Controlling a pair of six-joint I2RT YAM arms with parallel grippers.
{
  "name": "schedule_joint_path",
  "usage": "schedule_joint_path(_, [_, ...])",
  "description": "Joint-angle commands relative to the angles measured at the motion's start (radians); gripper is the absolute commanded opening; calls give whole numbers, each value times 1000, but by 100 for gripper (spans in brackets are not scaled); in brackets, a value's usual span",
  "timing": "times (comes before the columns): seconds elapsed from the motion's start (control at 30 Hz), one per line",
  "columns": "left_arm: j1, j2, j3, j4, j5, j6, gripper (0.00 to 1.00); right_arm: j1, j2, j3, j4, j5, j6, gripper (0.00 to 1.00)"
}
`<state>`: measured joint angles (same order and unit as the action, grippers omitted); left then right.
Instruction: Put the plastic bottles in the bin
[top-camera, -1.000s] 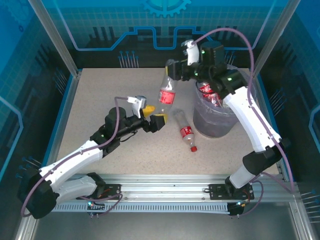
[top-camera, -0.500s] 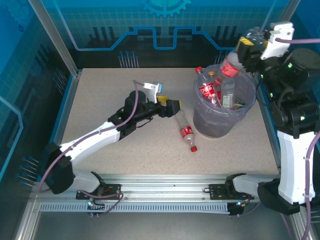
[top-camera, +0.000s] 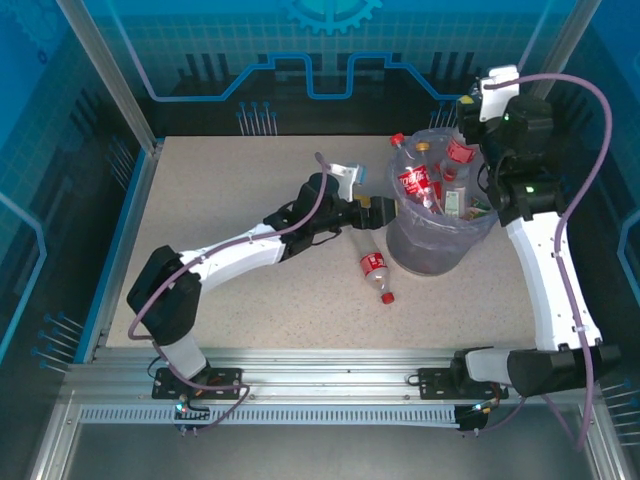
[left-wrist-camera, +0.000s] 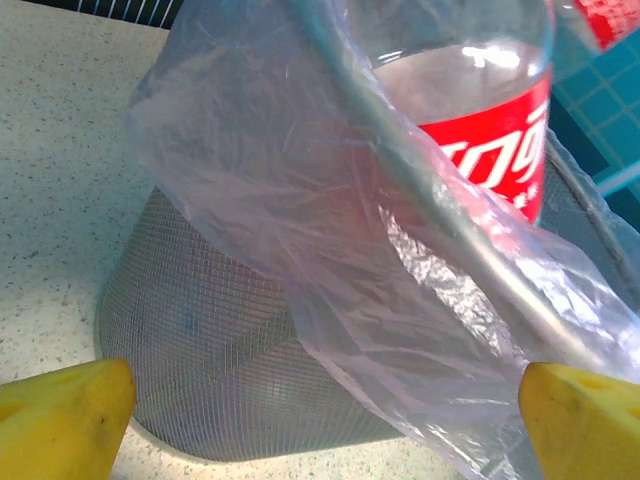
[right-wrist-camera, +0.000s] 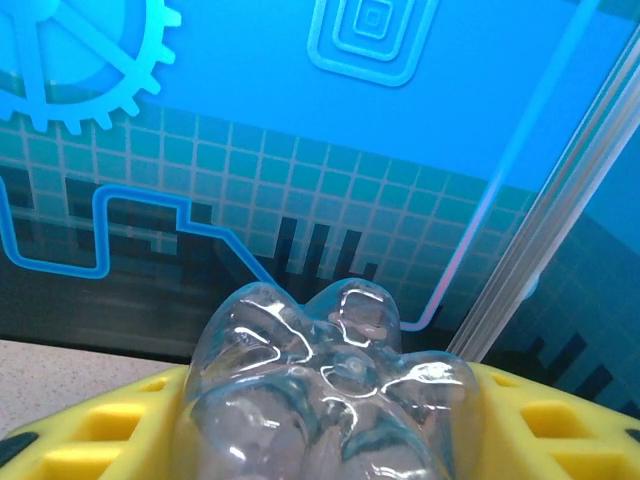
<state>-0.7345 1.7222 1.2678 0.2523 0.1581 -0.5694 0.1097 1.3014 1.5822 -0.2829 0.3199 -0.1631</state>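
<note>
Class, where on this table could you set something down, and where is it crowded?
Bare: the speckled table far-left, behind the left arm; also the near strip before the round grey bin. Crowded: between left gripper, bin and the lying red-labelled clear plastic bottle.

Speckled beige table (top-camera: 300, 300) sits evenly lit; blue circuit-patterned panels (top-camera: 200, 50) rise behind it; aluminium rail (top-camera: 330, 362) lines its near edge.

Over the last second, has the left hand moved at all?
Yes. The left hand has slid right across the table toward the bin and now sits open, close beside its wall.
</note>
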Motion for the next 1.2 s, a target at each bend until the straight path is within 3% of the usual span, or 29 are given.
schedule_joint_path(0.0, [-2, 37, 51, 21, 12, -27, 99, -19, -5, -27, 194, -31, -29, 47])
schedule_joint_path(0.43, [-2, 101, 96, -8, 13, -30, 99, -34, 44, -128, 167, -108, 38, 47])
schedule_joint_path(0.77, [2, 78, 86, -20, 14, -16, 99, -35, 76, -184, -68, -127, 124, 48])
schedule_joint_path(1.17, [4, 56, 78, -21, 22, -15, 99, -35, 108, -375, -27, -131, 219, 51])
